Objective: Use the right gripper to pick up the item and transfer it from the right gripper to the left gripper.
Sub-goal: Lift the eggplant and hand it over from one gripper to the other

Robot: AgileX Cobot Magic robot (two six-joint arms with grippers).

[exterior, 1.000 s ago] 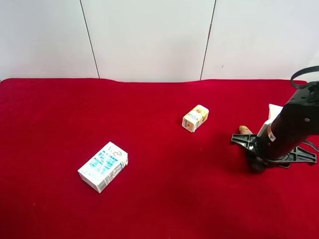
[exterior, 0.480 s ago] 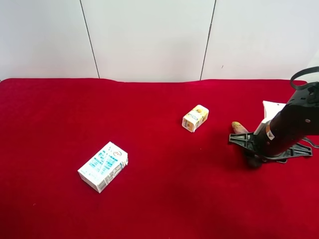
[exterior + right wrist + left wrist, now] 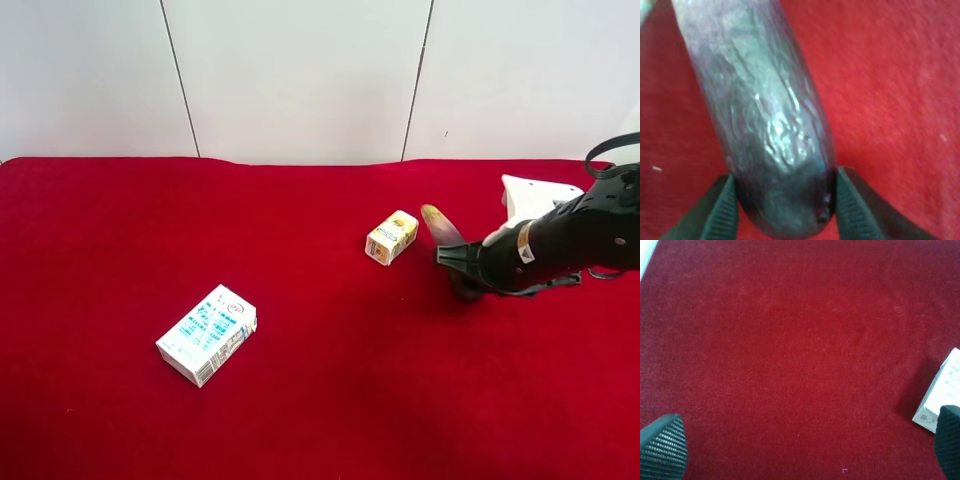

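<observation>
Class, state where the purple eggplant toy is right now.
The eggplant toy is held between the jaws of the right gripper, above the red cloth at the exterior high view's right, just right of the small yellow carton.

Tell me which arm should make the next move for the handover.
Right, probably. The right gripper is shut on the item, held off the cloth; the left gripper is open and empty, free to take it.

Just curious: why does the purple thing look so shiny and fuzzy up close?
Right wrist view: the item sits near the lens, so it is soft, with white glare on its wrinkled skin. Exterior high view: even light, the item slightly smeared. Left wrist view: red cloth sharp, no glare.
</observation>
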